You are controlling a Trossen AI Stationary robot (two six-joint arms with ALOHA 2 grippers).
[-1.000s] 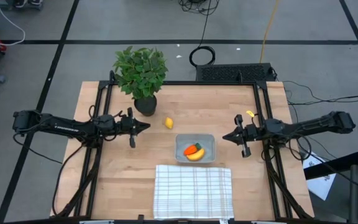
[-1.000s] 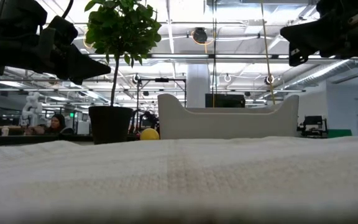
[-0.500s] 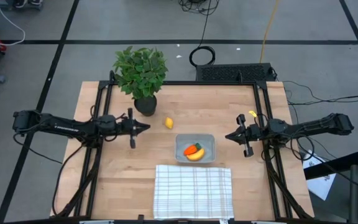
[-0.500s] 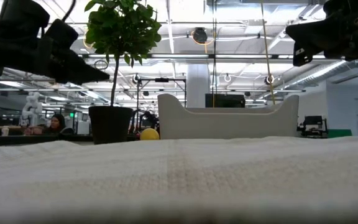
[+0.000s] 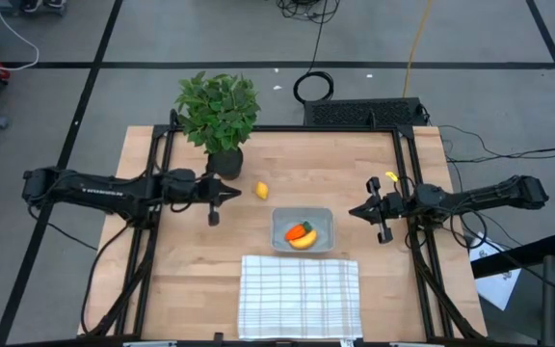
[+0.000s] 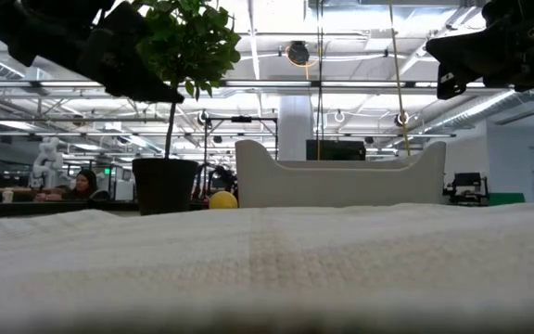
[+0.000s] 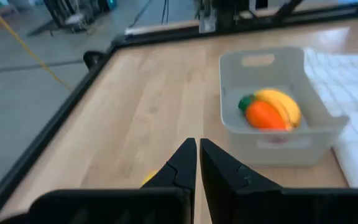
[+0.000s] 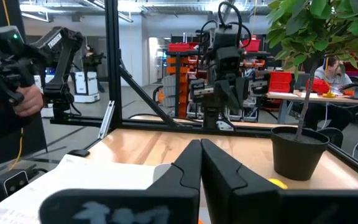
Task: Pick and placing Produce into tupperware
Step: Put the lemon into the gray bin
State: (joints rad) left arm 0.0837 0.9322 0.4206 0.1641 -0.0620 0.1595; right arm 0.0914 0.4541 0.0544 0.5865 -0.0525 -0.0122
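The lemon (image 5: 261, 190) lies on the bare wood between the plant pot and the tupperware (image 5: 303, 229); it also shows in the low view (image 6: 222, 199). The carrot (image 7: 266, 115) and banana (image 7: 283, 106) lie inside the tupperware (image 7: 319, 134). My left gripper (image 5: 236, 193) hangs shut above the table, just left of the lemon, whose edge (image 7: 148, 179) peeks out beside its fingers (image 7: 197, 149). My right gripper (image 5: 353, 211) is shut and waits in the air to the right of the tupperware (image 8: 199, 149).
A potted plant (image 5: 218, 116) stands at the table's far left, close behind the lemon. A white grid-striped cloth (image 5: 299, 296) lies at the near edge, in front of the tupperware. A person's hand (image 8: 8, 93) shows beyond the table in the right wrist view.
My left gripper has moved toward the table's right, closer to the lemon, and shows higher in the low view. It has stayed shut. The lemon, the tupperware and its contents have not moved.
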